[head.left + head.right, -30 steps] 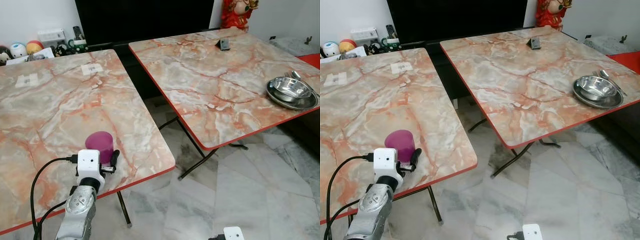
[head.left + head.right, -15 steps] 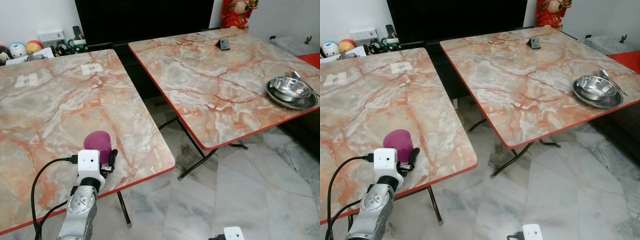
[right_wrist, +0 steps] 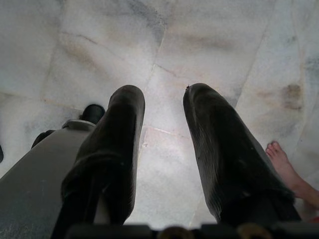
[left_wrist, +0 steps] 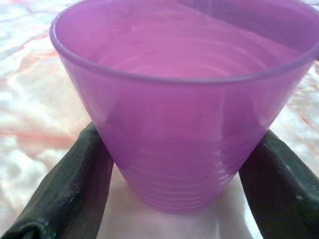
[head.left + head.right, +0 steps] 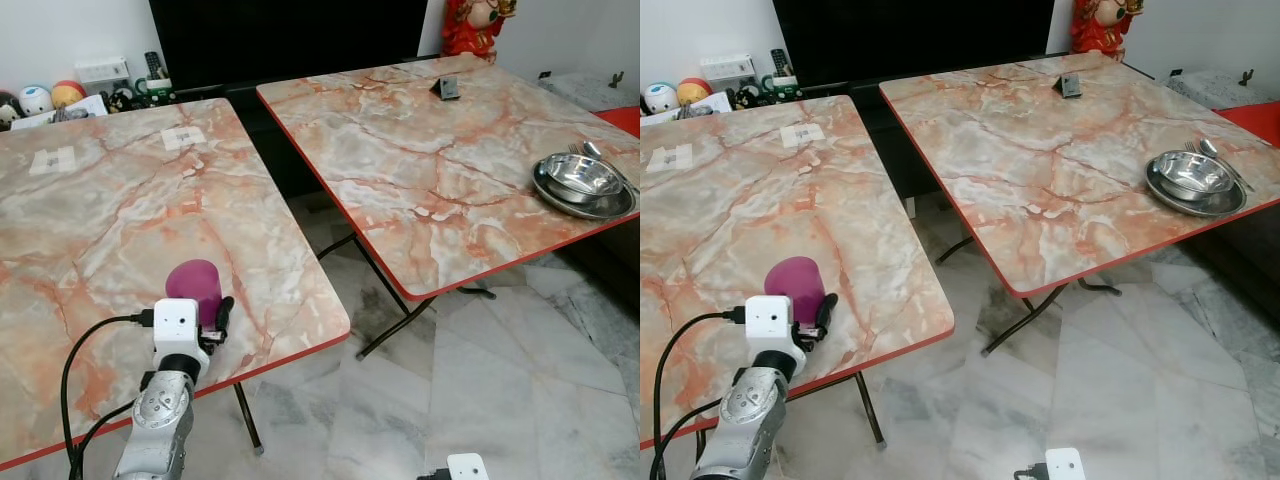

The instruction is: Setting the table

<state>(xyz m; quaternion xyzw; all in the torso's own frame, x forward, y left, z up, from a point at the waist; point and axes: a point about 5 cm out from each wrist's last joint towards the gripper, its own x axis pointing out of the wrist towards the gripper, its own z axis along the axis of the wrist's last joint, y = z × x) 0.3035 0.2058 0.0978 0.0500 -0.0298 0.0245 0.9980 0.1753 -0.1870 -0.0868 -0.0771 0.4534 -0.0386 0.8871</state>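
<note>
Purple cup (image 5: pixel 196 287), standing near the front edge of the left marble table (image 5: pixel 90 200), is gripped between the closed-in fingers of the left gripper (image 4: pixel 174 209), which is shifting it slightly leftward over the same table, while the right gripper (image 3: pixel 164 149) is held idle, parted and empty, over the floor.

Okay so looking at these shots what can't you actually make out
- Purple cup: its lower half, in the head views, is hidden behind the left gripper and wrist camera.
- Cutlery beside the steel bowls: too small to tell the pieces apart.
- Dark object at the right table's far end: too small to identify.
- Right gripper: above the floor, its arm cut off by the frame edge.
</note>
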